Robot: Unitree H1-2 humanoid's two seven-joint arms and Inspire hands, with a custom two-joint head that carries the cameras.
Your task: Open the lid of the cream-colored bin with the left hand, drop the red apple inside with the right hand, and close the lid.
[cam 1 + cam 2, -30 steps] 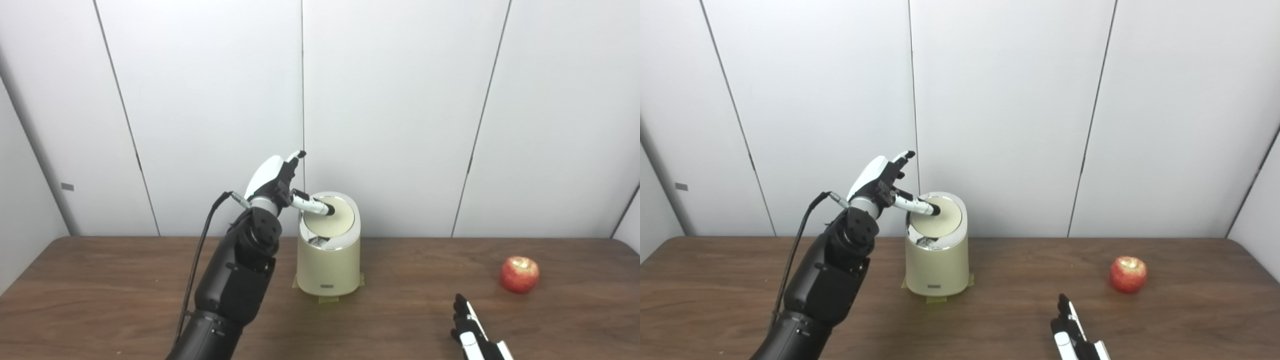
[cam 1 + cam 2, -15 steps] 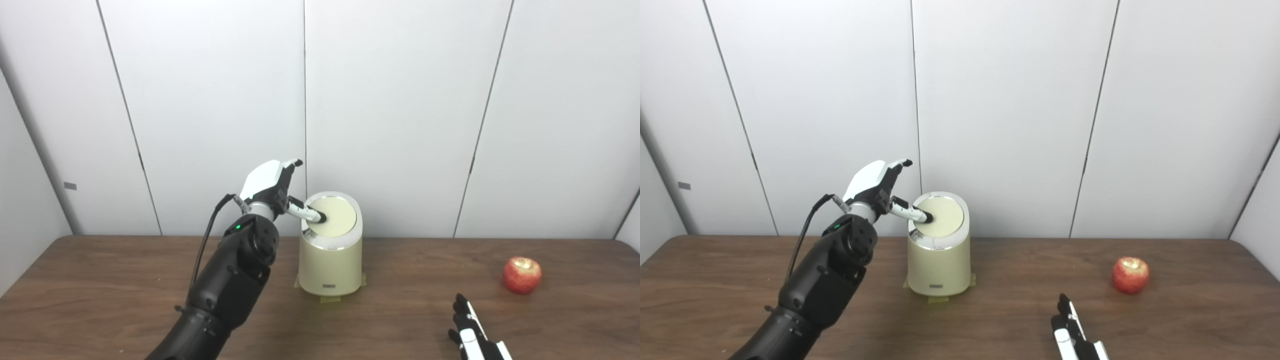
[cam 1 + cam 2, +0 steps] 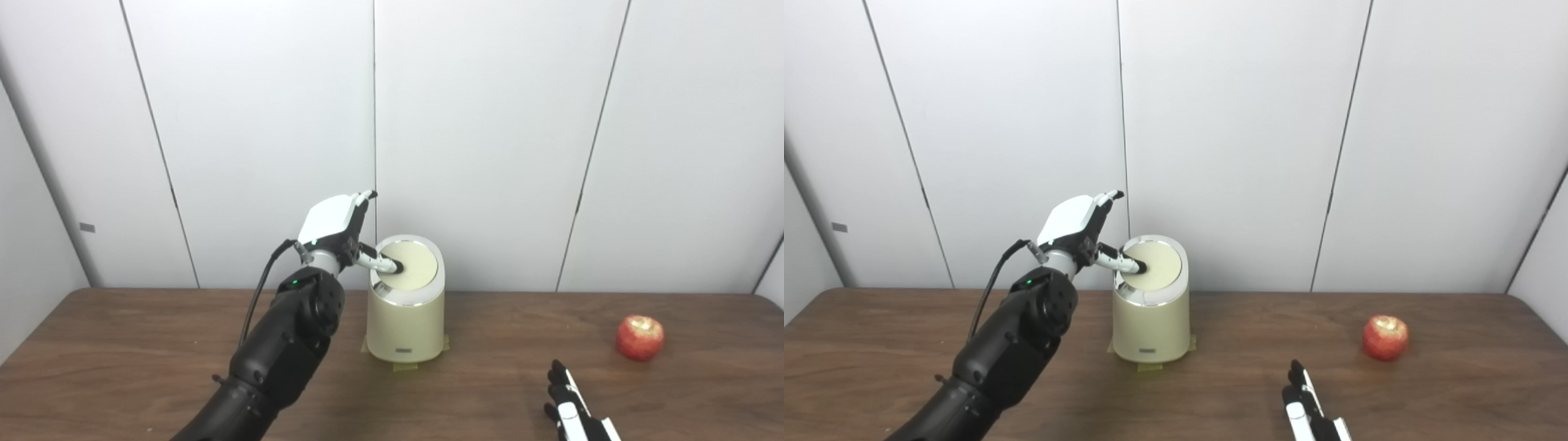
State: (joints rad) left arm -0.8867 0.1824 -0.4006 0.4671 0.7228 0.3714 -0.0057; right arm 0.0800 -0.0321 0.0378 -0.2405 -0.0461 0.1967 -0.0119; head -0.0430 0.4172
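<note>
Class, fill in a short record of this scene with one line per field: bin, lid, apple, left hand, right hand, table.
bin: cream-colored bin, upright near the table's back edge
lid: round lid, shut, sloping toward the camera
apple: red apple, on the table far right, untouched
left hand: left hand, raised beside the bin, one of its fingers on the lid
right hand: right hand, low at the bottom edge, empty
table: dark wooden table

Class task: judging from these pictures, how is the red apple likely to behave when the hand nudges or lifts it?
The red apple looks round, so a nudge would probably roll it across the smooth table. It seems firm, likely keeping its shape when grasped. Its glossy skin may slip.
</note>
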